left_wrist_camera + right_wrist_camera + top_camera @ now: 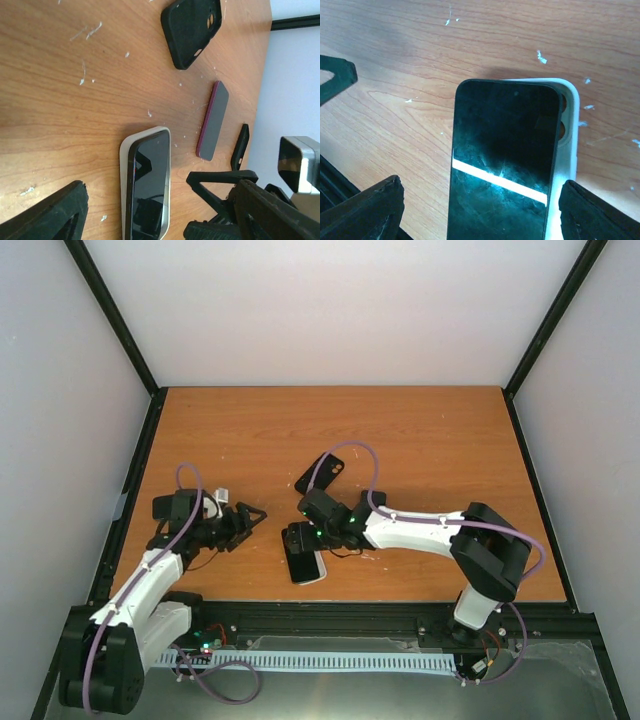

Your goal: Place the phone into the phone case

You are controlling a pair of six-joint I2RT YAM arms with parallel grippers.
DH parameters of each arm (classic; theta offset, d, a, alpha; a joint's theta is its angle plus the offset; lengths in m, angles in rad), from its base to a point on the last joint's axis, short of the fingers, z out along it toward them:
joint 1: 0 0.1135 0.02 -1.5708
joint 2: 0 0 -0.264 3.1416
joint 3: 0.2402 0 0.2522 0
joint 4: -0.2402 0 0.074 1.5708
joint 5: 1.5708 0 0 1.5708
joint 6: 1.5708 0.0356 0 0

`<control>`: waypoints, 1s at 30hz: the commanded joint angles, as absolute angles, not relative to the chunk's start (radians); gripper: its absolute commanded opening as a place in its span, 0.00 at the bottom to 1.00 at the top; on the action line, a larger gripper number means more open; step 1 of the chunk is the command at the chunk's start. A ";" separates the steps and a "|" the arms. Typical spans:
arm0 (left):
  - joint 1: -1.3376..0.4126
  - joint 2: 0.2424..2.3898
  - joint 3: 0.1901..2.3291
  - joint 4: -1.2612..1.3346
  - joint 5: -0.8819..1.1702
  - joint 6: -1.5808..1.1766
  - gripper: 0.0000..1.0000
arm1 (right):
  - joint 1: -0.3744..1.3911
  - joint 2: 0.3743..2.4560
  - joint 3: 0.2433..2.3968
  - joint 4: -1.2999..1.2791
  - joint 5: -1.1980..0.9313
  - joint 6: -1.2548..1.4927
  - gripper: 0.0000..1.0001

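phone [502, 165] — lower end cut off at frame bottom | white case [568, 160] — mostly hidden under phone

This looks like a robotics lab test cell. A bare wooden table [420, 440] is boxed in by plain white wall panels [340, 310] and black frame struts [110, 315]. Two robot arms [420, 530] are bolted to a black rail [330, 618] at its near edge, with purple cables [378, 470] and a slotted cable duct [330, 660].
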State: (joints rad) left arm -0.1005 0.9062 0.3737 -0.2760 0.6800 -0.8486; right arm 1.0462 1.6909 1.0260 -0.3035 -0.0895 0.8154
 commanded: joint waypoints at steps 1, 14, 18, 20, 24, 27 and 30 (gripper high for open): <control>-0.133 0.911 0.339 -0.202 0.682 -0.909 0.78 | 1.020 1.641 0.967 -0.270 -0.080 0.770 0.78; -0.302 1.035 0.242 0.038 0.662 -1.072 0.55 | 0.978 1.641 0.815 -0.114 -0.170 0.806 0.45; -0.330 1.102 0.243 0.081 0.642 -1.079 0.47 | 0.976 1.643 0.788 -0.103 -0.157 0.822 0.38; -0.345 1.133 0.251 0.097 0.635 -1.076 0.48 | 0.973 1.637 0.766 -0.072 -0.166 0.839 0.36; -0.373 1.200 0.269 0.114 0.624 -1.071 0.48 | 0.971 1.640 0.749 -0.020 -0.187 0.869 0.31; -0.395 1.237 0.284 0.123 0.612 -1.070 0.45 | 0.970 1.648 0.738 0.011 -0.198 0.896 0.29; -0.414 1.273 0.309 0.116 0.603 -1.060 0.39 | 0.969 1.655 0.720 0.053 -0.211 0.930 0.26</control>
